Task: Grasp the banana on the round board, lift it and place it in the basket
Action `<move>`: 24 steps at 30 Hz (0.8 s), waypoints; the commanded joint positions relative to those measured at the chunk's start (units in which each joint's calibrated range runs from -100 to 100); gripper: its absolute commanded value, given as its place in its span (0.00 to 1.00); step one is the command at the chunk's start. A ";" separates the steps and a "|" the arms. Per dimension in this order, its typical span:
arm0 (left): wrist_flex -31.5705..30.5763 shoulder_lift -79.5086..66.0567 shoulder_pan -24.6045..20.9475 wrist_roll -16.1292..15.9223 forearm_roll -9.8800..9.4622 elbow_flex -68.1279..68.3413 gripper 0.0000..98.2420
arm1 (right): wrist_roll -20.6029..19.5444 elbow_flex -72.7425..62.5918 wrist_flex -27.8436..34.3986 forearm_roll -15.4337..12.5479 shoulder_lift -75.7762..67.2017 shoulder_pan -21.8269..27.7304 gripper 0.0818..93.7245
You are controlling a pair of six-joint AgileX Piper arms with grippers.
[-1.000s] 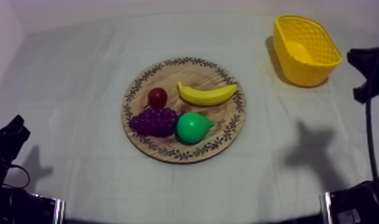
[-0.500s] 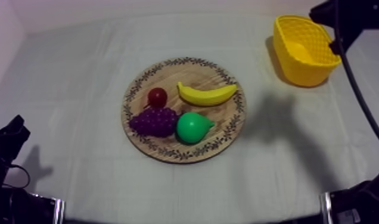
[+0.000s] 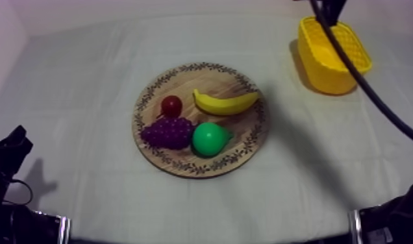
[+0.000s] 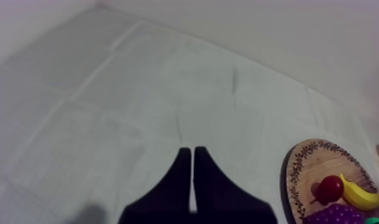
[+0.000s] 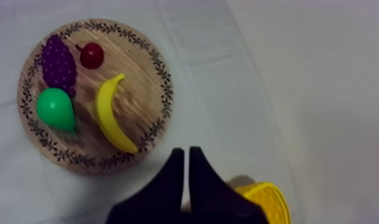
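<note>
The yellow banana (image 3: 225, 102) lies on the far right part of the round wooden board (image 3: 202, 79) in the middle of the table. The yellow basket (image 3: 332, 55) stands at the back right, with my right arm's dark shape over it. In the right wrist view my right gripper (image 5: 186, 156) is shut on nothing, high above the cloth between the banana (image 5: 111, 122) and the basket (image 5: 263, 202). My left gripper (image 4: 192, 155) is shut and holds nothing, well to the left of the board (image 4: 311, 159).
On the board a small red fruit (image 3: 171, 105), purple grapes (image 3: 167, 132) and a green pear (image 3: 210, 138) lie close to the banana's left and front. The right arm's shadow (image 3: 293, 130) falls on the cloth right of the board.
My right arm has swung from the right edge up and inward, now over the basket. Its shadow has slid left toward the board. Fruit, basket and left arm have not moved.
</note>
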 commanded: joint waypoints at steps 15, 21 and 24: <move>0.00 -0.05 0.02 0.02 0.03 -0.01 0.00 | -3.14 -10.12 7.35 3.10 10.68 -4.19 0.05; 0.00 -0.05 0.02 0.02 0.03 -0.01 0.00 | -4.45 -11.32 9.83 3.79 12.90 -4.60 0.08; 0.00 -0.05 0.02 0.02 0.03 -0.01 0.00 | -5.03 -12.00 11.12 4.25 13.95 -4.78 0.09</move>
